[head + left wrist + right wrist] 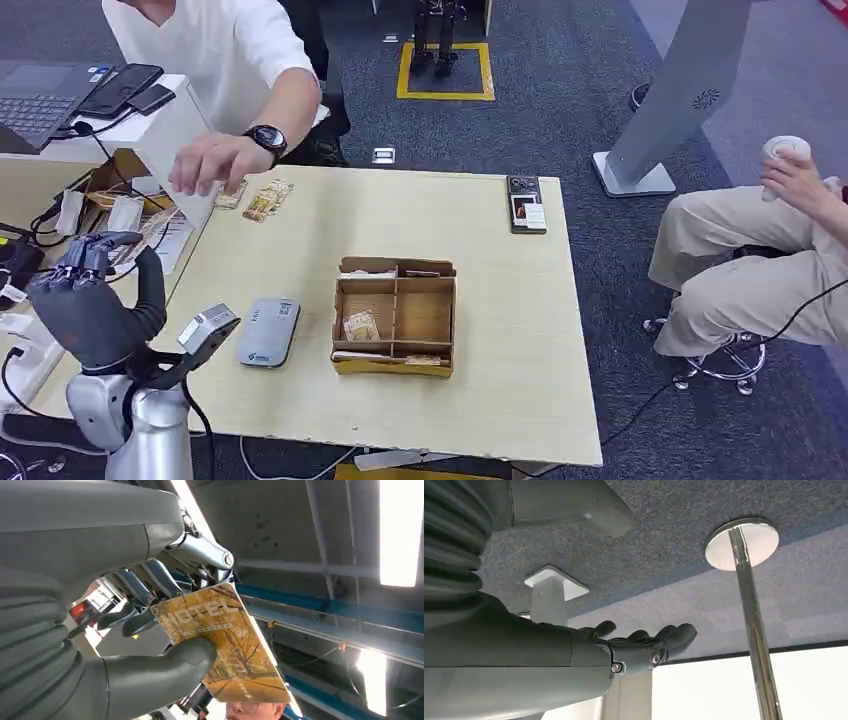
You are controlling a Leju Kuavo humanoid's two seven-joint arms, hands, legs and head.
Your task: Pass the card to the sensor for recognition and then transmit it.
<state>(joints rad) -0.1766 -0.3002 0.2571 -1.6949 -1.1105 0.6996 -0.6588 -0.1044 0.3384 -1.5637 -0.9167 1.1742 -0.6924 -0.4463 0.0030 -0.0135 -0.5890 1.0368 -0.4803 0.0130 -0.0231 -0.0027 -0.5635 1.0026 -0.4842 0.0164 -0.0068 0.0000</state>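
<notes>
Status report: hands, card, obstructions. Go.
Left hand raised, thumb and fingers pinching the card. Right hand empty, fingers apart. Grey sensor on table; a person's hand over the far-left corner.

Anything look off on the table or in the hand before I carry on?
Nothing is damaged or spilled. The left hand holds the card raised, off the table's near-left corner, away from the grey reader. A person's hand hovers over loose cards at the far-left edge.
</notes>
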